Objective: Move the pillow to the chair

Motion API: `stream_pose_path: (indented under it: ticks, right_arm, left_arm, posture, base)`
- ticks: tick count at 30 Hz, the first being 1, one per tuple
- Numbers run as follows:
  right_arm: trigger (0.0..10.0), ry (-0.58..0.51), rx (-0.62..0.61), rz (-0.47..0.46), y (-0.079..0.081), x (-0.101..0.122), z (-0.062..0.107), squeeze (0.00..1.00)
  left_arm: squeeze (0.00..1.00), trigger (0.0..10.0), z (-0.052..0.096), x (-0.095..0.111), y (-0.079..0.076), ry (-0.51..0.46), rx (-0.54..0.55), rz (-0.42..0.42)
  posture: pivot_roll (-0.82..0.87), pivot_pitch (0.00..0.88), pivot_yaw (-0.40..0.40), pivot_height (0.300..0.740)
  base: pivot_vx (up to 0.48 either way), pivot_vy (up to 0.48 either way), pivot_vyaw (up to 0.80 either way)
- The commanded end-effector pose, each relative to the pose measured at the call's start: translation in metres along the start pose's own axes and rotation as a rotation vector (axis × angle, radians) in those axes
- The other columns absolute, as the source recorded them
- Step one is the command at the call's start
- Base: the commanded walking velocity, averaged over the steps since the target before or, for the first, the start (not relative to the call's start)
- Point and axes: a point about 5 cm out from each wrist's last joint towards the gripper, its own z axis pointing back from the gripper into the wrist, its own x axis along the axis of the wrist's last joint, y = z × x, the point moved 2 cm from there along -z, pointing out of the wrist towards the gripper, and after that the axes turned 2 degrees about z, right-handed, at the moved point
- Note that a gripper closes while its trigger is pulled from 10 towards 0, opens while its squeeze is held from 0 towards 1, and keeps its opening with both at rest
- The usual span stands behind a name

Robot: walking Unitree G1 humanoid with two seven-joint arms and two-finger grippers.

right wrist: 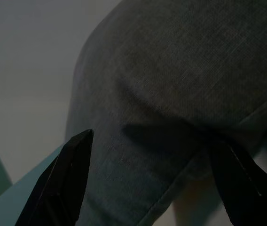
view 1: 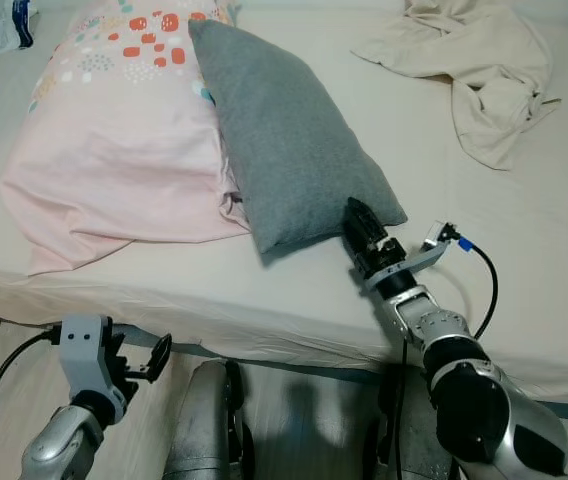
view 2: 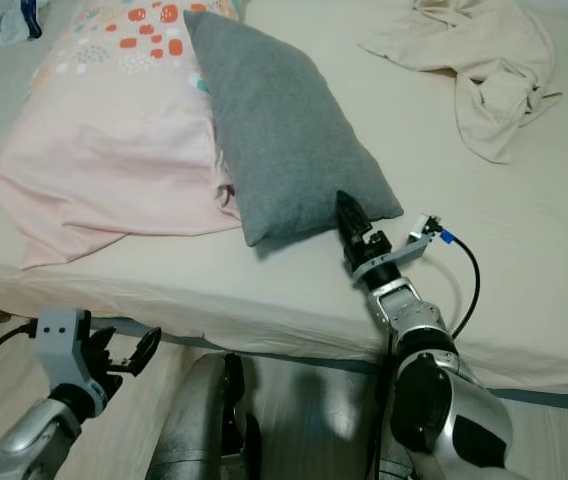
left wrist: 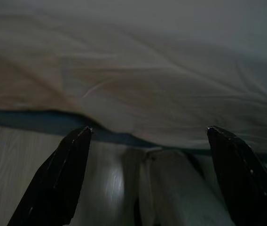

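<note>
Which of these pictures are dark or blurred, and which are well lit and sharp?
Both eye views are evenly lit and sharp: the grey pillow and right gripper read clearly. The left wrist view is dim and soft, its left gripper facing the bed edge. The right wrist view is darkest, close on pillow fabric.

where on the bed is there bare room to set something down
Bare sheet lies right of the grey pillow, below the beige cloth, and along the front edge. The left is crowded by the pink duvet; the right gripper is at the pillow's near end.
</note>
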Motion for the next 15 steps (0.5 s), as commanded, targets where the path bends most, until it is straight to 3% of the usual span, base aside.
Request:
stream_pose_path:
  ticks: [1,7,15]
  right_arm:
    - [10.0,-0.009,-0.037,-0.027,-0.004,-0.004,0.001,0.00]
    - [10.0,-0.015,-0.137,-0.028,-0.006,-0.008,-0.007,0.00]
    - [10.0,0.130,-0.178,-0.042,-0.001,-0.046,-0.017,0.00]
  left_arm:
    - [0.00,10.0,0.006,-0.009,0.002,0.038,0.012,0.019]
    - [0.00,10.0,0.007,-0.007,0.002,0.040,0.007,0.017]
    - [0.00,10.0,0.009,-0.005,-0.004,0.042,-0.006,0.021]
  posture:
    - [0.30,0.439,0.126,0.565]
    - [0.30,0.445,0.128,0.565]
    - [0.30,0.462,0.132,0.565]
  base:
    - [0.000,0.000,0.00]
    - [0.000,0.000,0.00]
    - [0.000,0.000,0.00]
